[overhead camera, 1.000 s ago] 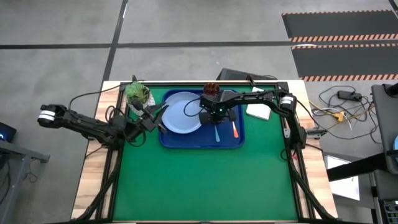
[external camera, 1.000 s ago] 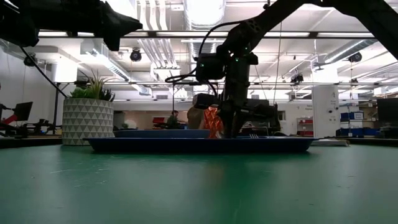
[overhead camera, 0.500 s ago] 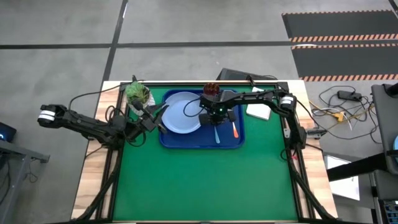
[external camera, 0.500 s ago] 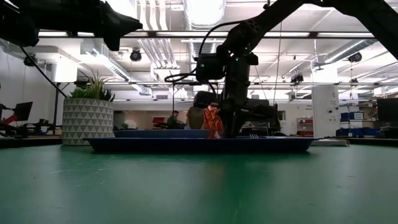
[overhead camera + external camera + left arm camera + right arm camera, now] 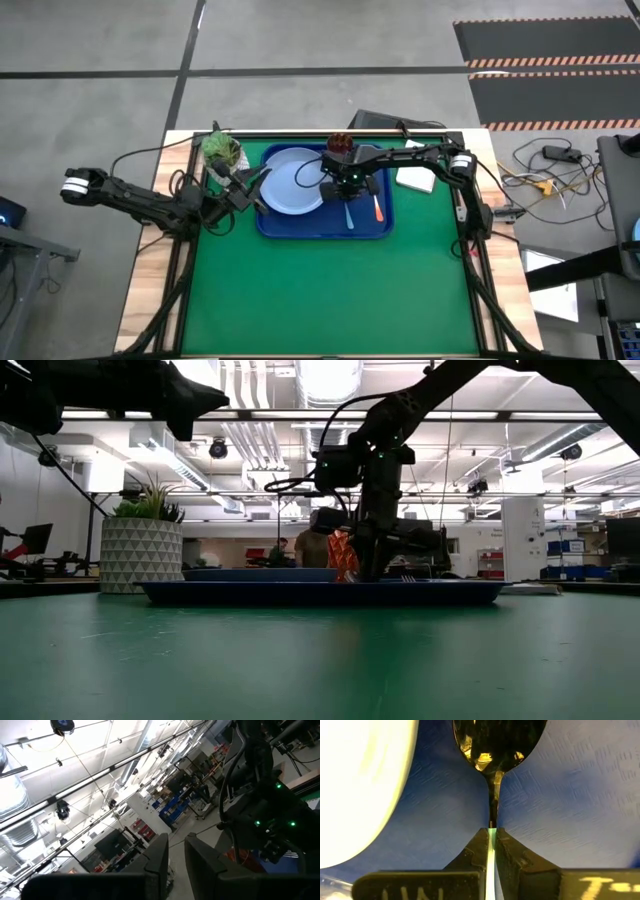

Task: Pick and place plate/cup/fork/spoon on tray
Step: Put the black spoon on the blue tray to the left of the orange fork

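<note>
The dark blue tray (image 5: 300, 225) lies at the far middle of the green mat. On it are the pale blue plate (image 5: 291, 183), at its left, and the fork (image 5: 377, 208) with the orange handle, at its right. The red-orange cup (image 5: 340, 144) stands at the tray's far edge. My right gripper (image 5: 349, 192) is low over the tray's middle, shut on the spoon (image 5: 496, 750). The spoon's light blue handle (image 5: 349, 216) sticks out toward the near edge. My left gripper (image 5: 258, 182) is raised by the tray's left edge; its fingers (image 5: 159, 860) point roughly level, a narrow gap apart, and hold nothing. My right gripper pinches the spoon's handle (image 5: 491, 831) between its two fingers, just behind the thin neck below the dark bowl. The fingers come from above, pointing down, one on each side of the handle. The bowl is over the tray's floor beside the plate; whether it rests there I cannot tell.
A white pot with a green plant (image 5: 221, 150) stands at the mat's far left corner, close to my left arm. A white block (image 5: 414, 180) lies to the right of the tray. The wide near half of the green mat (image 5: 330, 295) holds nothing.
</note>
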`<state>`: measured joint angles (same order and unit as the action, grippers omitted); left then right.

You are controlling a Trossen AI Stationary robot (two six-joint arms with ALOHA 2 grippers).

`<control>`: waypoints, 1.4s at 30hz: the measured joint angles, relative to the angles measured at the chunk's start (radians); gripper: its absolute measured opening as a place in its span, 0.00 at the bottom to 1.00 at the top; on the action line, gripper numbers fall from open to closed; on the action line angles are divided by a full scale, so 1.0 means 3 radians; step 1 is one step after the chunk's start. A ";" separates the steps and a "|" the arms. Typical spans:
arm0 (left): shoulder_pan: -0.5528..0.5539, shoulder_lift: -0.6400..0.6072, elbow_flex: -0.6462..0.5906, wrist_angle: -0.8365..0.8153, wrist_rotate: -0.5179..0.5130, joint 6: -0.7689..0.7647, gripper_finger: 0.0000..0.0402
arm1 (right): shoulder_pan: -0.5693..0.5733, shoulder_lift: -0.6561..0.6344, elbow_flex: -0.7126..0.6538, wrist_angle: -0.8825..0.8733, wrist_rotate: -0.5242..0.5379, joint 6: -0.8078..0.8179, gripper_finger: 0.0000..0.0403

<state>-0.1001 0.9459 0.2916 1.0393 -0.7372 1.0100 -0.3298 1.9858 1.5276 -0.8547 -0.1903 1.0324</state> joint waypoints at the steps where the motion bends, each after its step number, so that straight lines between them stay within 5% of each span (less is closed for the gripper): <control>1: -0.0001 0.0000 0.0000 -0.0001 0.0000 0.0000 0.11 | 0.0000 0.0000 0.0000 0.0002 0.0000 -0.0007 0.03; 19: -0.0001 0.0000 0.0000 -0.0001 0.0000 0.0001 0.11 | -0.0001 0.0000 0.0000 0.0023 0.0232 -0.0132 0.04; 42: -0.0001 0.0000 0.0000 -0.0002 0.0001 0.0001 0.11 | 0.0014 -0.0261 0.0079 -0.0025 0.0289 -0.0281 0.23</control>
<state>-0.1005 0.9459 0.2916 1.0388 -0.7370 1.0103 -0.3256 1.9074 1.5513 -0.8623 -0.1036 0.9481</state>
